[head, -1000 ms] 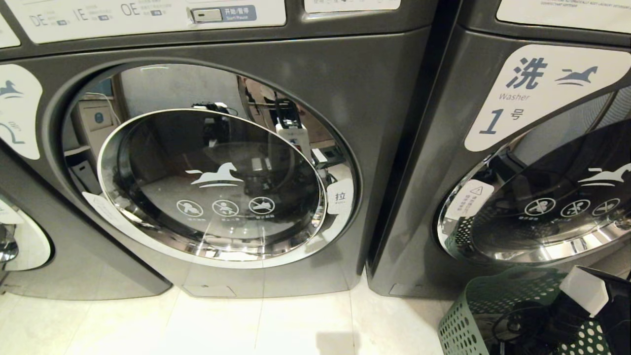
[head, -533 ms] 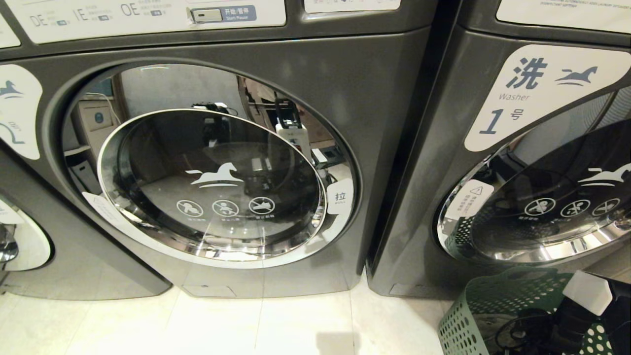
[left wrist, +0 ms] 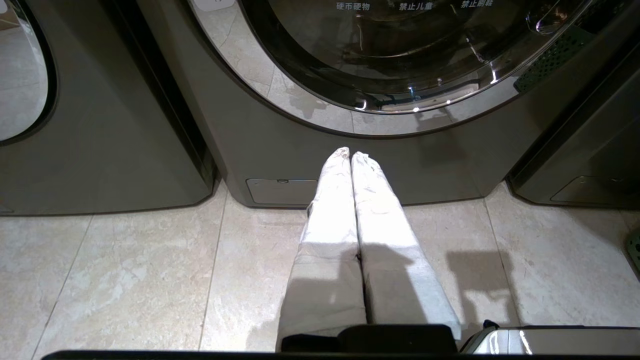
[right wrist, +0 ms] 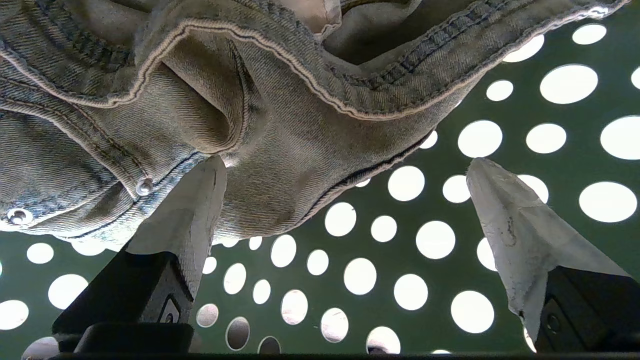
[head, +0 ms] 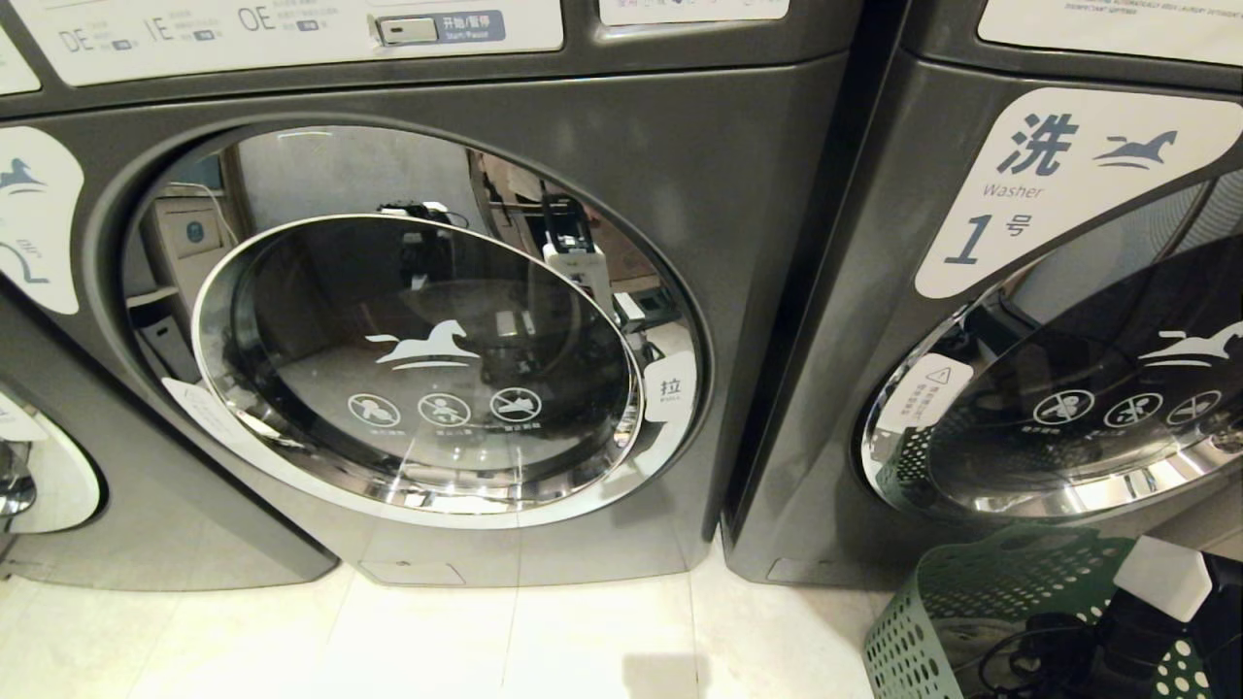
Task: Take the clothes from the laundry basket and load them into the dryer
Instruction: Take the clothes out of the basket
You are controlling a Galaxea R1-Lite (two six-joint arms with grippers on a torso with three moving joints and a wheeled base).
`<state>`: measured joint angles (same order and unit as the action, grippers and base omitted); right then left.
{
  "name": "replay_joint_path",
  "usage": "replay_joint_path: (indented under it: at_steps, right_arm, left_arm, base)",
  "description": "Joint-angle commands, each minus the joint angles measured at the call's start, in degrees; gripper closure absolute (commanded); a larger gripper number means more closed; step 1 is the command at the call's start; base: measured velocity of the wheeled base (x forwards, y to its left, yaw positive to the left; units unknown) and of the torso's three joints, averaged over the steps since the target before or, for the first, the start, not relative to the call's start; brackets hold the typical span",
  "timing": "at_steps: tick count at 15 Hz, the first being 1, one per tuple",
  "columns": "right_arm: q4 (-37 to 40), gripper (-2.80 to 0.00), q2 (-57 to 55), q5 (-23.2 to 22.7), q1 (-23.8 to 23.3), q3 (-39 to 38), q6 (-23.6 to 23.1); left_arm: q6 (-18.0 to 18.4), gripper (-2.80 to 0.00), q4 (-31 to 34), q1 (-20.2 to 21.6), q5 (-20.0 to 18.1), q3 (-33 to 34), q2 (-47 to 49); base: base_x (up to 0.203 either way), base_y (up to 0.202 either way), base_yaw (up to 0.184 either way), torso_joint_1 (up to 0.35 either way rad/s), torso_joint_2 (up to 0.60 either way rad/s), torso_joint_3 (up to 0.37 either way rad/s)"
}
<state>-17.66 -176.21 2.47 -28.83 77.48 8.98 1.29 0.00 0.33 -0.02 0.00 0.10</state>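
Right gripper [right wrist: 345,165] inside green laundry basket [right wrist: 435,280], fingers spread wide, empty. Denim garment [right wrist: 210,100] bunched upper left of frame, touching one fingertip [right wrist: 212,172]. Left gripper [left wrist: 350,152] pressed together, parked low before closed dryer [head: 427,359].

Pale marbled floor tiles [head: 544,641] lie under a grey washer [head: 971,291].

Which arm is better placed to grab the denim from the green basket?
Right. The right gripper is open inside the green perforated laundry basket, beside the faded denim garment. The left gripper hangs shut above the floor.
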Motion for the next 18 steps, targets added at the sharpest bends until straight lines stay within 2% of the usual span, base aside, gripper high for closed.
replay_joint_path:
  at_steps: [1, 13, 18]
  right_arm:
    - [-0.09, -2.8, -0.01, -0.01, -0.09, 0.13, 0.07]
    - [-0.62, -2.8, -0.01, -0.51, -0.09, 0.48, 0.07]
    - [-0.62, -2.8, -0.01, -0.8, -0.09, 0.3, 0.07]
  left_arm:
    - [0.12, 0.0, 0.0, 0.02, -0.06, 0.0, -0.01]
    - [-0.32, 0.0, 0.0, 0.02, -0.13, 0.0, -0.01]
    - [-0.24, 0.0, 0.0, 0.02, -0.06, -0.09, -0.01]
  base:
    - [0.0, 0.0, 0.0, 0.0, 0.0, 0.0]
    - [0.0, 0.0, 0.0, 0.0, 0.0, 0.0]
    - [0.0, 0.0, 0.0, 0.002, 0.0, -0.142]
